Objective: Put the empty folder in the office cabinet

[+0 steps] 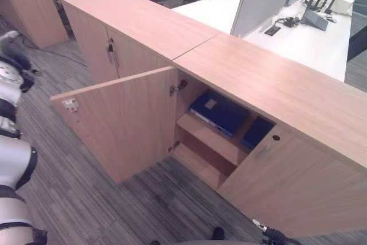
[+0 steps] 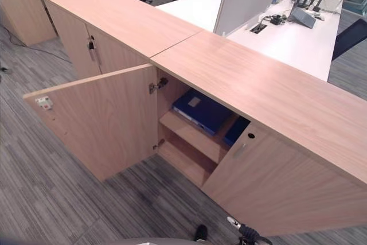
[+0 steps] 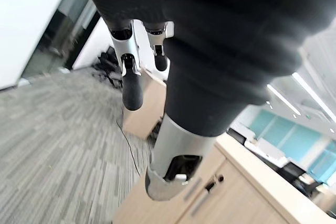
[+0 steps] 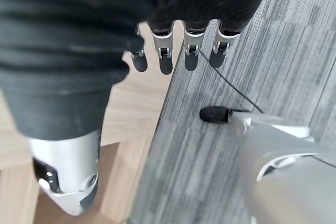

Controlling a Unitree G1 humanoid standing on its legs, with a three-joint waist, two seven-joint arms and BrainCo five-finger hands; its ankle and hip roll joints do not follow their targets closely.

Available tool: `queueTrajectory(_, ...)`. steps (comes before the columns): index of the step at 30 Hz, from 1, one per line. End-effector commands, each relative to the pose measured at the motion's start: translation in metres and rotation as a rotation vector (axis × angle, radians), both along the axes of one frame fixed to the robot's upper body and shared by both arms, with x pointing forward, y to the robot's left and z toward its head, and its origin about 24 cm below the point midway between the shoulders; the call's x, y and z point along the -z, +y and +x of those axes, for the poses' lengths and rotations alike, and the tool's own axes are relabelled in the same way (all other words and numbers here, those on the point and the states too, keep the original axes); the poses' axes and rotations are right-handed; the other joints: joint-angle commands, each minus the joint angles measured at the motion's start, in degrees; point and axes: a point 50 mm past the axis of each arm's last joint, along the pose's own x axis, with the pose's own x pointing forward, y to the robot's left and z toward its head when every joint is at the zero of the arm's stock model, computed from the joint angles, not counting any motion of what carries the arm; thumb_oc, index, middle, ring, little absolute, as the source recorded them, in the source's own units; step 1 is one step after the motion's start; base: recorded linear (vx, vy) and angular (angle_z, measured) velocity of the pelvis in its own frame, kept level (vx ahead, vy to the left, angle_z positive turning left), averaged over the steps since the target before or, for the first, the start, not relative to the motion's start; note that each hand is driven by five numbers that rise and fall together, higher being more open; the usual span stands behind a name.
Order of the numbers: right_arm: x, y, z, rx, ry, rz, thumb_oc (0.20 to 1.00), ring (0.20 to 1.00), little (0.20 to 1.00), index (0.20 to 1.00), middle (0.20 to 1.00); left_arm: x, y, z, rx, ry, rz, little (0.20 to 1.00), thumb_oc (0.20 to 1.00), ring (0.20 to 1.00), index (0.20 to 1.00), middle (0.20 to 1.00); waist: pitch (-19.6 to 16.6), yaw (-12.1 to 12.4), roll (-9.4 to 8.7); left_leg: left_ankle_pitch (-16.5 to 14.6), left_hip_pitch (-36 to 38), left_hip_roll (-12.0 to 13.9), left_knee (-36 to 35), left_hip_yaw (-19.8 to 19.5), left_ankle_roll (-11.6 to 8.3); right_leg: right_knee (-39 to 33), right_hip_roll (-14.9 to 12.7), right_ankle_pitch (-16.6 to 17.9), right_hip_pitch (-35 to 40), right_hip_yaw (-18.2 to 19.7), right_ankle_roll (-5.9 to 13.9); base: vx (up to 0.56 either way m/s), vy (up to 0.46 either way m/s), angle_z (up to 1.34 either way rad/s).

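A long wooden cabinet [image 1: 258, 78] runs from far left to near right over grey carpet [image 1: 86, 199]. Its left door [image 1: 123, 121] stands swung open; the right door [image 1: 292, 185] is closed. On the upper shelf [image 1: 212, 137] inside lies the folder [image 1: 219, 112], dark blue and flat, with a pale label on its cover. Another blue folder [image 1: 257, 133] sits just to its right. The left robot hand [image 3: 131, 82] points level forward and the right robot hand [image 4: 178, 56] hangs, both with fingers straight, holding nothing.

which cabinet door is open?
The left door of the nearer cabinet, swung out toward the robot, showing blue folders on the shelf. Its right door and the farther cabinet's doors are closed.
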Motion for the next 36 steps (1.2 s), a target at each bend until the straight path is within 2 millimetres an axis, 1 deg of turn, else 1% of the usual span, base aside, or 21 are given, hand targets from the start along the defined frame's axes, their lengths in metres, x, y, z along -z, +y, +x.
queueTrajectory(1,-0.01,-0.022,0.016,-0.04,-0.004,-0.089,1.0,1.0,1.0,1.0,1.0,0.003,0.002,0.0,-0.046,-0.04,-0.036,1.0,1.0,1.0,1.0,1.0,1.24,0.97,3.53,-6.01,-1.14,-0.14,2.97,-6.54,-0.56,0.57,-4.95,-0.05,9.71,-1.28,8.27,0.01,0.012,-0.07)
queueTrajectory(2,-0.01,-0.022,0.016,-0.04,-0.004,-0.089,1.0,1.0,1.0,1.0,1.0,0.003,0.002,0.0,-0.046,-0.04,-0.036,1.0,1.0,1.0,1.0,1.0,1.24,0.98,3.53,-6.05,-1.17,-0.13,3.04,-6.53,-0.56,0.57,-4.95,-0.05,9.7,-1.26,8.27,0.0,0.012,-0.04)
queueTrajectory(5,-0.009,-0.016,0.022,-0.066,-0.004,-0.091,1.0,1.0,1.0,1.0,1.0,0.019,-0.001,0.002,-0.05,-0.02,-0.075,1.0,1.0,1.0,1.0,1.0,1.42,0.77,2.51,-7.02,-1.5,0.93,4.35,-4.72,-0.28,0.98,-4.92,1.34,9.14,-1.44,8.27,0.0,0.017,-0.22)
queueTrajectory(12,-0.005,-0.012,0.013,-0.09,0.035,-0.091,1.0,1.0,1.0,1.0,1.0,0.028,-0.004,0.004,-0.05,-0.002,-0.081,1.0,1.0,1.0,1.0,1.0,1.43,0.5,0.99,-7.07,0.47,1.73,2.7,-2.52,-0.45,1.09,-4.19,1.93,8.73,-2.23,8.27,0.02,0.006,-0.3)
queueTrajectory(13,-0.005,-0.011,0.011,-0.09,0.04,-0.089,1.0,1.0,1.0,1.0,1.0,0.03,-0.004,0.004,-0.051,0.004,-0.08,1.0,1.0,1.0,1.0,1.0,1.2,0.47,1.31,-8.32,1.47,2.41,2.06,-2.96,-0.74,0.84,-3.28,1.55,9.28,-1.98,8.27,0.09,-0.023,-0.29)
queueTrajectory(21,-0.002,-0.005,0.008,-0.076,0.046,-0.07,1.0,1.0,1.0,1.0,1.0,0.04,-0.007,0.005,-0.047,0.027,-0.086,1.0,1.0,1.0,1.0,1.0,1.19,0.11,-0.39,-8.49,1.78,3.16,1.29,-2.32,-1.05,0.53,-2.41,1.96,8.85,-2.4,8.27,0.02,-0.013,-0.11)
queueTrajectory(22,-0.002,-0.005,0.008,-0.076,0.046,-0.07,1.0,1.0,1.0,1.0,1.0,0.04,-0.007,0.005,-0.047,0.027,-0.086,1.0,1.0,1.0,1.0,1.0,1.16,0.11,-0.39,-8.49,1.76,3.16,1.29,-2.32,-1.05,0.53,-2.41,1.96,8.84,-2.4,8.27,0.0,-0.008,-0.1)
queueTrajectory(26,-0.001,0.004,0.014,-0.112,0.028,-0.056,1.0,1.0,1.0,1.0,1.0,0.047,-0.02,0.013,0.004,0.045,-0.084,1.0,1.0,1.0,1.0,1.0,1.27,0.19,-1.0,-8.6,1.54,3.4,1.15,-2.23,-1.18,0.41,-2.08,1.61,8.47,-2.81,8.27,0.01,-0.009,-0.13)
queueTrajectory(31,-0.002,0.009,0.023,-0.134,0.0,-0.053,1.0,1.0,1.0,1.0,1.0,0.055,-0.027,0.016,0.026,0.066,-0.088,1.0,1.0,1.0,1.0,1.0,1.65,0.36,-1.17,-8.67,1.55,3.31,1.12,-2.2,-1.14,0.38,-1.99,1.71,8.41,-2.97,8.27,0.0,0.0,0.0)
queueTrajectory(33,-0.003,0.012,0.025,-0.145,-0.012,-0.048,1.0,1.0,1.0,1.0,1.0,0.062,-0.032,0.019,0.044,0.085,-0.085,1.0,1.0,1.0,1.0,1.0,1.72,0.2,-1.23,-8.61,1.39,3.36,1.07,-2.18,-1.19,0.38,-1.86,1.82,8.39,-2.96,8.27,0.0,-0.006,0.02)
queueTrajectory(36,-0.004,0.015,0.03,-0.17,-0.03,-0.051,1.0,1.0,1.0,1.0,1.0,0.073,-0.046,0.025,0.096,0.116,-0.084,1.0,1.0,1.0,1.0,1.0,1.7,0.2,-1.29,-8.71,1.27,3.34,0.95,-2.35,-1.16,0.3,-1.81,1.4,8.35,-3.22,8.27,0.0,0.0,0.0)
